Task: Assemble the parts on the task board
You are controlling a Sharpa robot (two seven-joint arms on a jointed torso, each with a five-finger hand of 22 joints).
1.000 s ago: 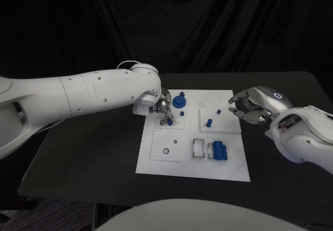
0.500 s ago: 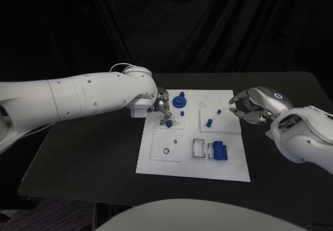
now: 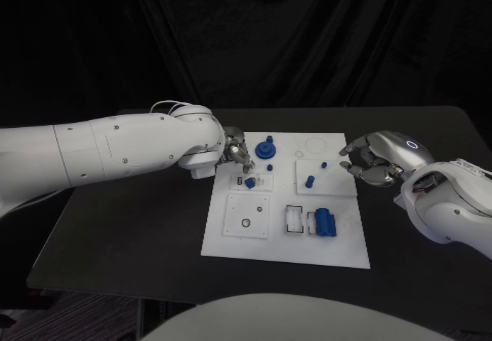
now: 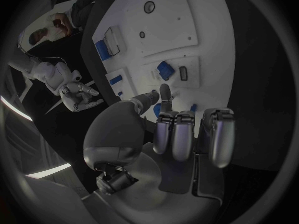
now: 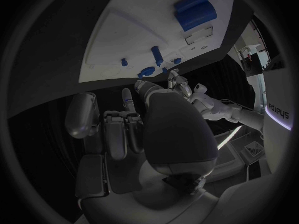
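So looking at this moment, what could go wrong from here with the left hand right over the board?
The left hand hangs close above a small blue part on the task board; a slightly off descent could knock it askew. The round blue gear piece stands right beside its fingers and might get bumped. The right hand, fingers curled and holding nothing, sits at the board's edge and could nudge it.

– What carries it all?
– A black table point(image 3: 134, 234), dark and matte.
– And directly on it?
– The white task board point(image 3: 343, 249), lying flat near the middle, its long side running away from the robot. Small blue parts point(image 3: 324, 221) sit on the board.
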